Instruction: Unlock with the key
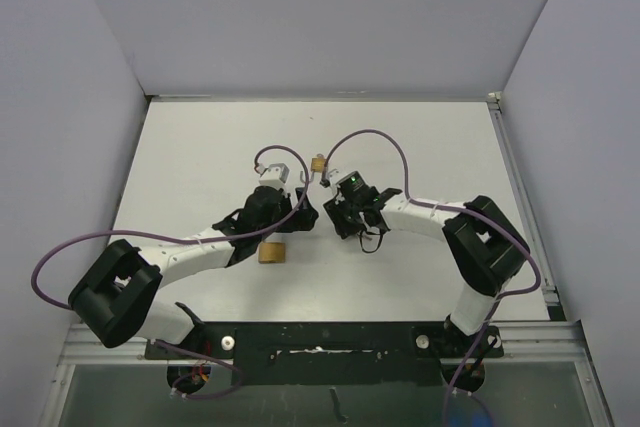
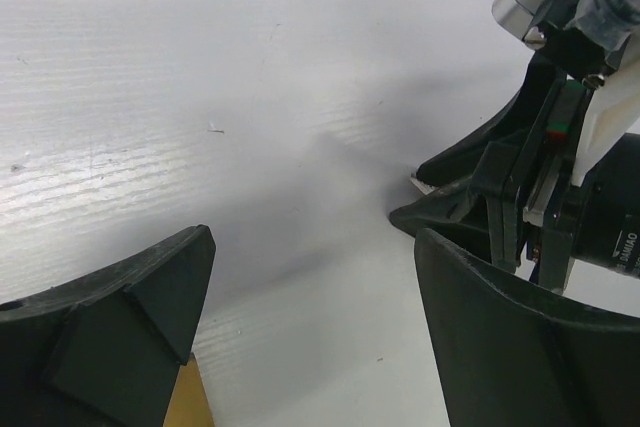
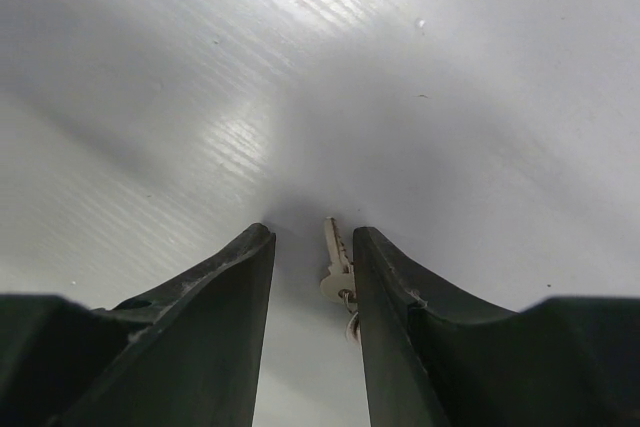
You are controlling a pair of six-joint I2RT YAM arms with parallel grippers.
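The left arm [image 1: 170, 262] reaches from its base at the near left edge of the white table [image 1: 200, 147] toward the middle; the left gripper [image 2: 312, 247] hangs low over the table with its jaws spread wide and nothing between them, only bare table showing in the gap. A brass-coloured block [image 1: 270, 252] lies on the table just near of this gripper, partly under the arm; in the left wrist view a brass corner peeks out beneath the left-hand finger [image 2: 130, 317], and I cannot tell whether it is the same block. Farther off, slightly right of the left gripper, a small brass padlock [image 1: 318, 162] rests on the table beside the purple cable [image 1: 375, 134]; a metal ring that may be its shackle shows at the top edge of the left wrist view.

The key [image 3: 337, 252] lies flat on the table at the centre, its blade pointing away from the right wrist camera. The right gripper [image 3: 312, 237] is down at the table around it, tip to tip with the left gripper; its fingers stand only narrowly apart, the key close against the right-hand finger [image 3: 400, 317] and clear of the other, so it is not clamped. The right arm [image 1: 430, 215] runs back to its base at the near right.
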